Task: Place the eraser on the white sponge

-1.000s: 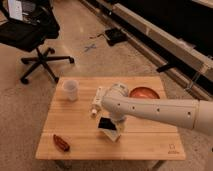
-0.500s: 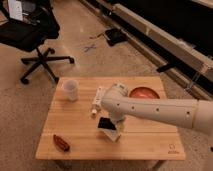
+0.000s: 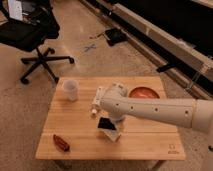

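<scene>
The black eraser (image 3: pixel 105 123) lies on top of the cream-white sponge (image 3: pixel 113 133) near the middle of the wooden table (image 3: pixel 145 142). My gripper (image 3: pixel 114 120) hangs at the end of the white arm, directly over and just right of the eraser, and partly covers it. The sponge shows below and to the right of the eraser.
A white cup (image 3: pixel 70 90) stands at the back left. A long white tube (image 3: pixel 96 101) lies left of the arm. A dark red-brown oblong object (image 3: pixel 61 142) lies at the front left. An orange-brown bowl (image 3: pixel 144 93) sits at the back right. A black office chair (image 3: pixel 30 35) stands beyond the table.
Nothing has visibly changed; the arm stays over the eraser and sponge.
</scene>
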`<action>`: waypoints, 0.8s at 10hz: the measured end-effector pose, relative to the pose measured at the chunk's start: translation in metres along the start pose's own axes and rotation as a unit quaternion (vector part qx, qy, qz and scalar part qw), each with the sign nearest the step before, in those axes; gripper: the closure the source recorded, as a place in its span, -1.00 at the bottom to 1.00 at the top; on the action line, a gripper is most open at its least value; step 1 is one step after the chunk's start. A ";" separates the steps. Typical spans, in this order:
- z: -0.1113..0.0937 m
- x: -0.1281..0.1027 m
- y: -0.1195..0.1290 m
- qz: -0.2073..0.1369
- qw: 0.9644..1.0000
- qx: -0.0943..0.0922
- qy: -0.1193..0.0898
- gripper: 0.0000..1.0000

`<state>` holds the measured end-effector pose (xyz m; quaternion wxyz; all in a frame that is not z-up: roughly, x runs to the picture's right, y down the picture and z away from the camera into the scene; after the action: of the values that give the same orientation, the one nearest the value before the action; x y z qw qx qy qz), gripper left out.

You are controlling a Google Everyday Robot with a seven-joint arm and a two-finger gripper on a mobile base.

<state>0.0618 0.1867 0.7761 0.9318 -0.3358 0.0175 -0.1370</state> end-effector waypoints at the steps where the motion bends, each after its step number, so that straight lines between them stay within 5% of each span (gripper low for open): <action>1: 0.000 -0.001 0.000 -0.002 1.000 -0.004 0.002 0.17; 3: 0.001 0.001 0.002 -0.003 1.000 -0.019 0.006 -0.01; 6: 0.004 0.002 0.002 -0.003 0.999 -0.032 0.008 -0.55; 8: 0.006 0.000 0.001 -0.007 0.999 -0.039 0.006 -0.60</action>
<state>0.0633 0.1910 0.7798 0.9168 -0.3714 0.0262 -0.1445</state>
